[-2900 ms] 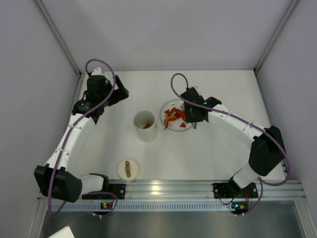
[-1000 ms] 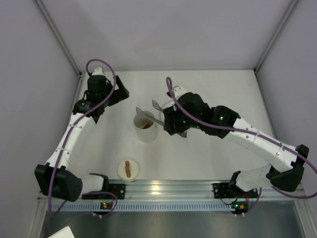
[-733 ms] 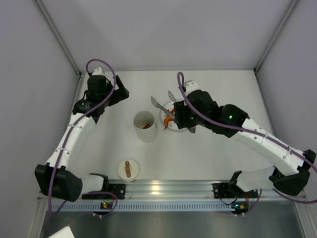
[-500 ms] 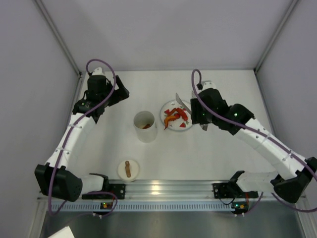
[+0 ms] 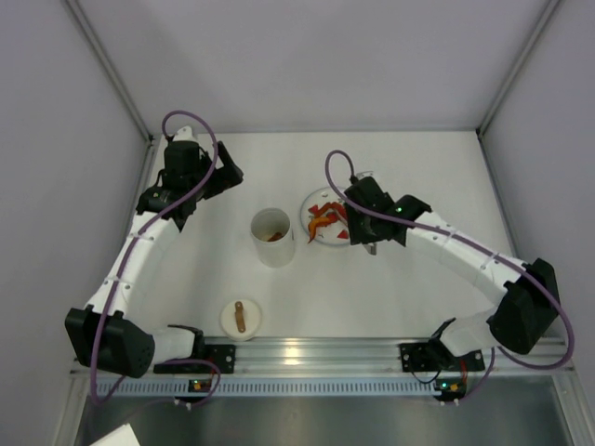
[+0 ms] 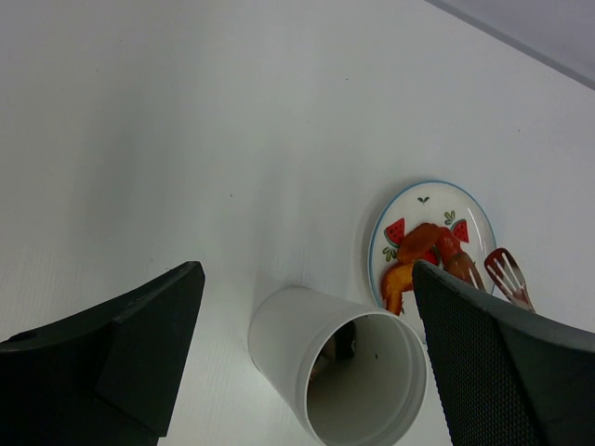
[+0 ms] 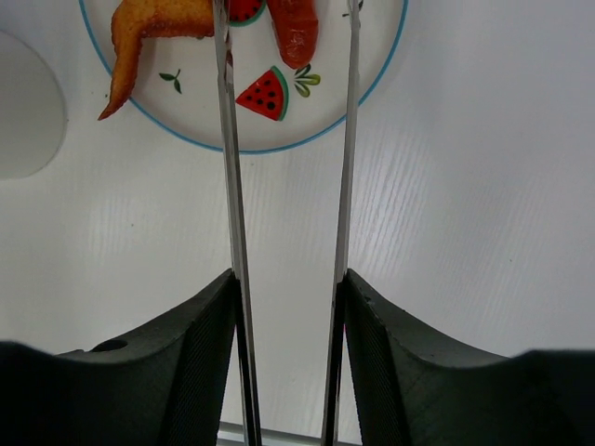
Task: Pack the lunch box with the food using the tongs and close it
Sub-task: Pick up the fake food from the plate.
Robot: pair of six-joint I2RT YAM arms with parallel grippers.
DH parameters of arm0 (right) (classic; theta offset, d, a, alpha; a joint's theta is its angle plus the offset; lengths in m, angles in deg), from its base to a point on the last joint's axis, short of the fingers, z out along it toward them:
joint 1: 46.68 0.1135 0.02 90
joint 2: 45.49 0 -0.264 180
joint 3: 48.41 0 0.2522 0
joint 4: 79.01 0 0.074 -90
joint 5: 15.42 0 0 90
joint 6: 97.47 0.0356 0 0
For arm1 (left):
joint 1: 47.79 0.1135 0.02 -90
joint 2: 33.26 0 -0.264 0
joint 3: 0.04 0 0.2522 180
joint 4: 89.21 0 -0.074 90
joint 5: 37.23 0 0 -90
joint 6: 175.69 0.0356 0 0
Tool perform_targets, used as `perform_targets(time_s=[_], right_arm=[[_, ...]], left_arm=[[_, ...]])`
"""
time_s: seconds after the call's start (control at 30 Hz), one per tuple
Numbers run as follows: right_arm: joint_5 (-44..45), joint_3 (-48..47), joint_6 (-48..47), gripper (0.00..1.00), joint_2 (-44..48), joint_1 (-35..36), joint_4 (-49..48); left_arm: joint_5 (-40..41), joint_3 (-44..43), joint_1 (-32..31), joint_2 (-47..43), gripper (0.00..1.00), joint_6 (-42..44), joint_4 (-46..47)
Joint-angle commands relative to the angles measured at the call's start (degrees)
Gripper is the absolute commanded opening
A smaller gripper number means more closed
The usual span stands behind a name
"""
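The lunch box [image 5: 272,236] is a white cup standing open left of the plate [image 5: 322,242]; some food [image 6: 339,348] lies at its bottom. Its lid [image 5: 241,318] with a brown strap rests near the front rail. My right gripper [image 7: 288,279] is shut on the tongs [image 7: 228,186], one finger pressing each arm. The tongs reach over the plate [image 7: 325,111], and a red strip [image 7: 293,32] lies between their arms. An orange piece [image 7: 153,23] lies just left of them. My left gripper [image 6: 305,279] hangs open above and behind the cup, holding nothing.
The plate has a blue rim and watermelon marks [image 7: 265,96]. Grey walls close the table on three sides, and a metal rail [image 5: 307,353] runs along the front. In the top view my right gripper [image 5: 363,218] covers the plate's right side.
My right arm has swung the tongs from over the cup back to the plate and lowered them over the food. The tong arms stand a little closer together. The left arm has not moved.
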Motion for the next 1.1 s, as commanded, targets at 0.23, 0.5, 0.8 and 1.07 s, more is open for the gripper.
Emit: perform_targets(time_s=[0.23,0.5,0.8,1.07], right_arm=[[-0.1,-0.9,0.6,0.39,-4.6,-0.7,-5.8],[0.2,-0.9,0.5,0.23,-5.1,-0.9,-5.7],[3.2,-5.4,0.4,0.09,-0.3,-0.9,-1.4],[0.8,-14.4,-1.5,0.08,3.0,4.0,2.9]], left_arm=[[0.2,-0.1,-0.2,-0.4,0.99,0.0,0.5],[0.0,-0.2,-0.2,-0.3,0.99,0.0,0.5],[0.0,-0.3,-0.2,-0.2,0.99,-0.1,0.4],[-0.1,-0.3,-0.2,-0.1,0.99,-0.3,0.6]])
